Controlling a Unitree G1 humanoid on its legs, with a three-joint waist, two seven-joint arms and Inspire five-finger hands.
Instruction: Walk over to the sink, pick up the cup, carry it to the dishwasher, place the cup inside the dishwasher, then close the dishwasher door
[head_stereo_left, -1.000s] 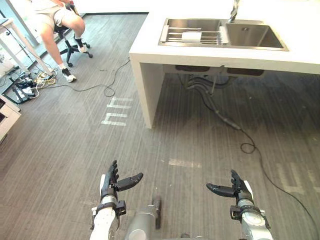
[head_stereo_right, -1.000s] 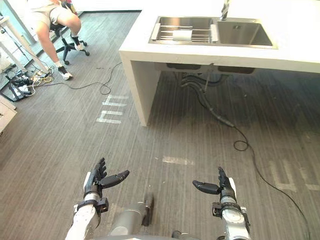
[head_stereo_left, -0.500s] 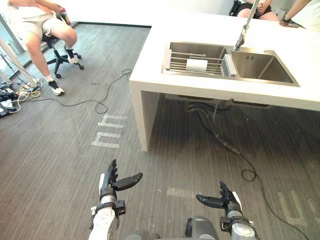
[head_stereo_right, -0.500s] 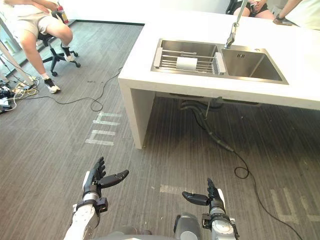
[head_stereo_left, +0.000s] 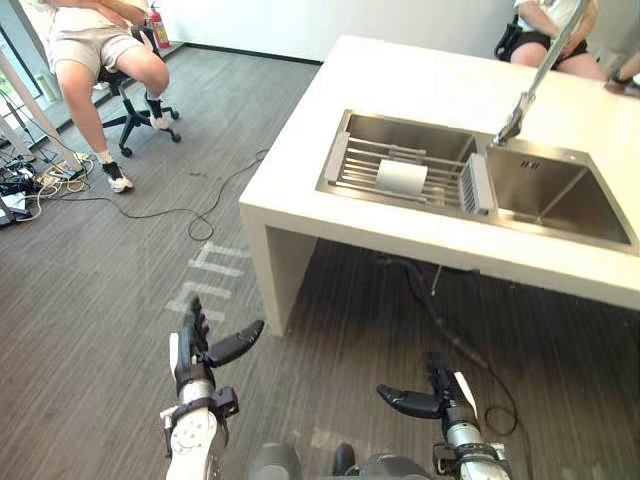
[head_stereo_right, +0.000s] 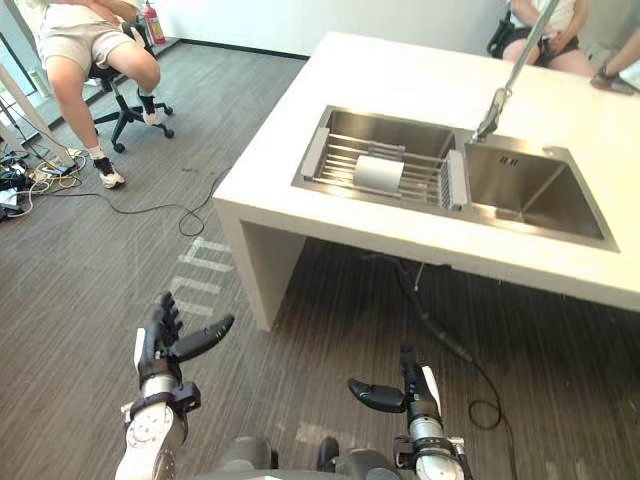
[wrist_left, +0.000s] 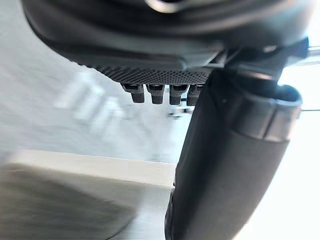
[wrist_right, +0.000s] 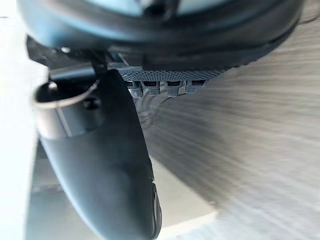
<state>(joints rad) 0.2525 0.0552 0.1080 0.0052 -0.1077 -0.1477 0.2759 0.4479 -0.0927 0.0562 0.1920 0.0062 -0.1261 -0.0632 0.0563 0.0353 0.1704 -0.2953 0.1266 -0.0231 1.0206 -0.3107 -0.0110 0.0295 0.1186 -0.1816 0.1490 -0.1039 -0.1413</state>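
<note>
A white cup (head_stereo_left: 402, 178) lies on its side on a wire rack (head_stereo_left: 352, 166) set across the left basin of a steel sink (head_stereo_left: 560, 205), sunk into a white island surface (head_stereo_left: 400, 80). A slanted faucet (head_stereo_left: 531, 90) stands between the two basins. In the foreground, the robot's left hand (head_stereo_left: 192, 362) and right hand (head_stereo_left: 446, 405) hang over the grey plank floor (head_stereo_left: 100, 280), well apart from the surface. Both have their fingers straight and thumbs spread toward each other, and both hold nothing. A person (head_stereo_left: 95, 40) sits on an office chair (head_stereo_left: 135, 100) at the far left, near loose cables on the floor. Another person (head_stereo_left: 545, 20) sits behind the surface's far edge.
</note>
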